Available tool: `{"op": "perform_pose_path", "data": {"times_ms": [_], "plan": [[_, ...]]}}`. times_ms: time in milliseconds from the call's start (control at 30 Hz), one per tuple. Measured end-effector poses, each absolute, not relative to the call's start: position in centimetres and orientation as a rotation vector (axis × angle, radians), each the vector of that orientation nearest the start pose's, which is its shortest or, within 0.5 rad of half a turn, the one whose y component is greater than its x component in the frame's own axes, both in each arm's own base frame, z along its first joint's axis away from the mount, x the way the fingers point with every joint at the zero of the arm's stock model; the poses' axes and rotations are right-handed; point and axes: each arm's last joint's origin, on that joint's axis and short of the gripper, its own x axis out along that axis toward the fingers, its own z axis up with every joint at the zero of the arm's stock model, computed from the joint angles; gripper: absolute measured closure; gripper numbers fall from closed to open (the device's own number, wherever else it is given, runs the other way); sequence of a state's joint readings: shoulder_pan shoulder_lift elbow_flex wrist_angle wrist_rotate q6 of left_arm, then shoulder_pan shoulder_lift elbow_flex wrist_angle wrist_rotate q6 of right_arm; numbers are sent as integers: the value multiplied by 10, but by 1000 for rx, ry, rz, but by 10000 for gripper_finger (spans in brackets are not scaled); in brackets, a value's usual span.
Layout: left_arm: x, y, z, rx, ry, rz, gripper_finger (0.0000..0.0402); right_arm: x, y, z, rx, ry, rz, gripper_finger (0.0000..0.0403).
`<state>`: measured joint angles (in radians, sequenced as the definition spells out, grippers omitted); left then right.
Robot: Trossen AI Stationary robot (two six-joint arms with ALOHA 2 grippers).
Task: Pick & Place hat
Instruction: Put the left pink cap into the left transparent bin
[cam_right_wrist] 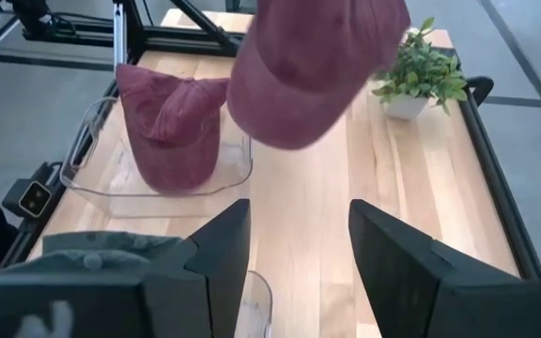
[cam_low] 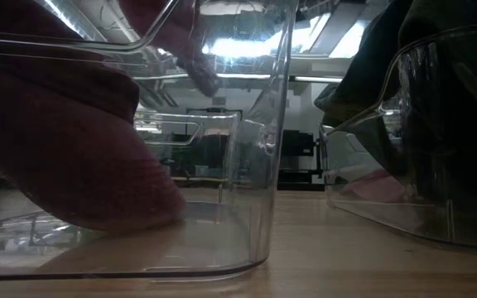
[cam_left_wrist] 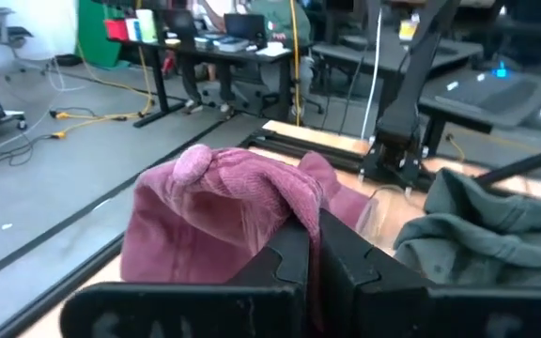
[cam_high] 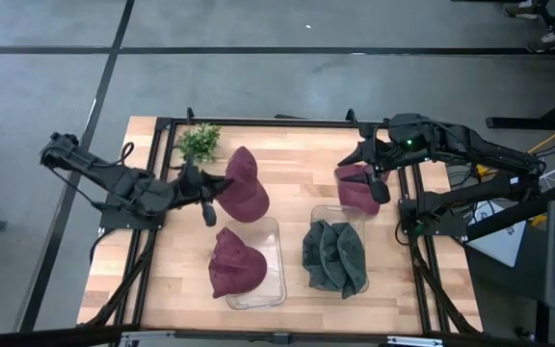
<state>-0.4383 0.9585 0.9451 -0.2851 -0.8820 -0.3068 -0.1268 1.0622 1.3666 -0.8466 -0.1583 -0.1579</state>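
Observation:
My left gripper [cam_high: 207, 200] is shut on a maroon hat [cam_high: 245, 183], which hangs above the table just beyond the left clear bin [cam_high: 279, 289]. The right wrist view shows this hat [cam_right_wrist: 317, 66] in the air. A second maroon hat [cam_high: 234, 262] rests in that bin. A third maroon hat [cam_high: 356, 188] lies on the table beside my right gripper [cam_right_wrist: 299, 211], which hovers open with nothing between its fingers. Several green hats [cam_high: 335, 255] fill the right clear bin [cam_high: 314, 214]. My left gripper pinches a fold of the hat's cloth [cam_left_wrist: 306, 202] between its two shut fingers [cam_left_wrist: 285, 258]. It comes in nearly level from the table's left side. The hat is lifted clear of the table, and its crown with the top button [cam_left_wrist: 193, 164] bulges out beyond the fingertips.
A small potted plant [cam_high: 198, 142] stands at the far left of the wooden table [cam_high: 297, 145]. A black frame [cam_high: 258, 121] runs round the table's edges. In the low view the walls of the left bin [cam_low: 263, 165] and the right bin [cam_low: 437, 165] stand close by.

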Motion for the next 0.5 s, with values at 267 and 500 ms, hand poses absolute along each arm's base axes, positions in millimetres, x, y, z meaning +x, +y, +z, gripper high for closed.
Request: {"op": "perform_pose_path", "data": {"times_ms": [267,500], "plan": [[190,-104,348,-161,70,508,398,188,-19,413,-82,554,78,221],[198,-138,339,-190,21,497,398,188,-19,413,-109,553,87,221]]}}
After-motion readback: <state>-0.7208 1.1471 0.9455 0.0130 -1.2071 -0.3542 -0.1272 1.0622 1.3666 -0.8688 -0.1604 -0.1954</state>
